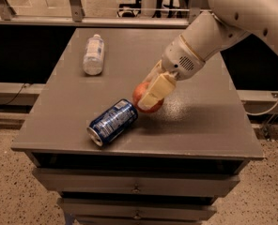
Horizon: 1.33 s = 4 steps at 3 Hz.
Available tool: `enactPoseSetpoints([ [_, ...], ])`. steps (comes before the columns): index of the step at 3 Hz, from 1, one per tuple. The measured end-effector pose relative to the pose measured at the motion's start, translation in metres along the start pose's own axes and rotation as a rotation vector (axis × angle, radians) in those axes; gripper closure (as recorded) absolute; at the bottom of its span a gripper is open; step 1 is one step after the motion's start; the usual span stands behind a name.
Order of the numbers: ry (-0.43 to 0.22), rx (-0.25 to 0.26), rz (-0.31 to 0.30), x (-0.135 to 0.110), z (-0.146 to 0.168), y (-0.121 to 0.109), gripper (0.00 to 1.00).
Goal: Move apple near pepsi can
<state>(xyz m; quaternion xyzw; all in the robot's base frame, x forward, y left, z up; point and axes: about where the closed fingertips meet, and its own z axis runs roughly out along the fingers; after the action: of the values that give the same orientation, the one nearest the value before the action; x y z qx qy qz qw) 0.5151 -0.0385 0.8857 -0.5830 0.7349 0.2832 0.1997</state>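
Pretty much there. The claw (148,99) is clamped around the apple (138,93), holding it just beside the pepsi can (113,122), at the can's 2 o'clock. The can lies sideways on the table (200,125). What's left, I'd guess, is setting it down and letting go.

There is one desk (200,125), one apple (140,94), one pepsi can (113,122), one clear bottle (93,54) and one end effector (147,98), which hangs just beside the can, clasping the apple.
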Motion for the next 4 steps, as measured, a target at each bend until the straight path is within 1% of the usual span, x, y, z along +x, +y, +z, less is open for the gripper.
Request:
enactPoseSetpoints([
  [1,-0.003,-0.014,-0.018,0.0028,0.0063,0.003,0.85],
  [2,-0.007,-0.019,-0.046,0.0076,0.0083,0.0047,0.62],
  [3,-0.013,-0.027,-0.071,0.0116,0.0101,0.0063,0.31],
  [4,-0.015,-0.033,-0.086,0.0119,0.0119,0.0063,0.07],
])
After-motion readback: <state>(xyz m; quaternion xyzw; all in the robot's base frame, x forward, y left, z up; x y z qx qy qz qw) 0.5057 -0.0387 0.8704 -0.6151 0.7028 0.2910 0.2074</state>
